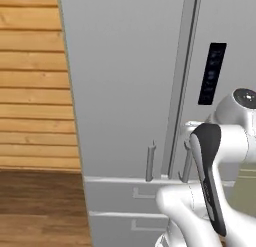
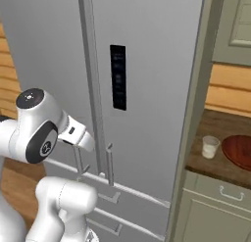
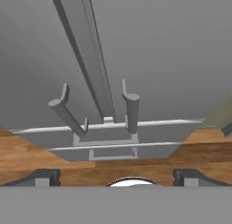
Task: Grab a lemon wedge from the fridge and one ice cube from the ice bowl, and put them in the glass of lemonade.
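Observation:
The grey double-door fridge (image 1: 125,91) (image 2: 157,64) (image 3: 158,46) stands shut in front of me, so the lemon wedge is hidden. Its two bar handles (image 3: 61,112) (image 3: 131,109) flank the door seam, with drawers below. My gripper (image 3: 116,177) is open wide and holds nothing. It hangs short of the handles, aimed at their lower ends. On the counter to the fridge's right, the glass of lemonade (image 2: 211,147) stands beside the reddish-brown ice bowl (image 2: 240,150).
A black vertical panel (image 1: 212,73) (image 2: 118,77) sits on the right door. A plank wall (image 1: 30,81) and wooden floor (image 1: 40,206) lie left of the fridge. The wooden counter (image 2: 220,167) tops a pale green cabinet drawer (image 2: 228,192).

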